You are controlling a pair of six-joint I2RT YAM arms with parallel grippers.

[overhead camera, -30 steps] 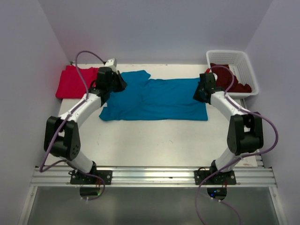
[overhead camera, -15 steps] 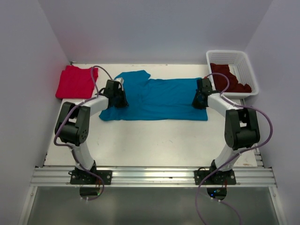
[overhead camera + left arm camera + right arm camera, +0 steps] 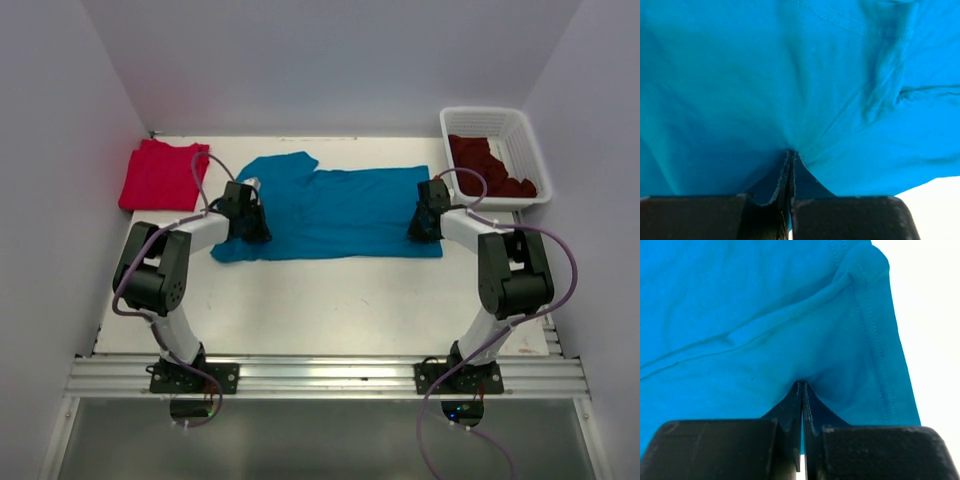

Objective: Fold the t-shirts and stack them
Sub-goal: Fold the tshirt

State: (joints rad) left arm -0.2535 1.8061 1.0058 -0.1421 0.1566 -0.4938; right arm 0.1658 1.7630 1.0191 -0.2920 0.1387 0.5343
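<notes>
the left claw (image 3: 791, 154) and the right claw (image 3: 801, 386) are each pressing down on the teal t-shirt (image 3: 340, 212) lying on the table (image 3: 330, 300).

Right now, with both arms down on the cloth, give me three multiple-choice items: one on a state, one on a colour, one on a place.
1. How do the left gripper and right gripper stand on the teal t-shirt?
A. both open
B. both shut, pressing down on it
C. only the left shut

2. What colour are the shirts in the white basket?
A. maroon
B. teal
C. yellow

3. Where does the red t-shirt lie?
A. in the basket
B. at the far left of the table
C. under the teal t-shirt

1 B: each wrist view shows teal cloth pressed under closed jaws.
2 A: dark maroon cloth lies inside.
3 B: it lies by the left wall.
</notes>
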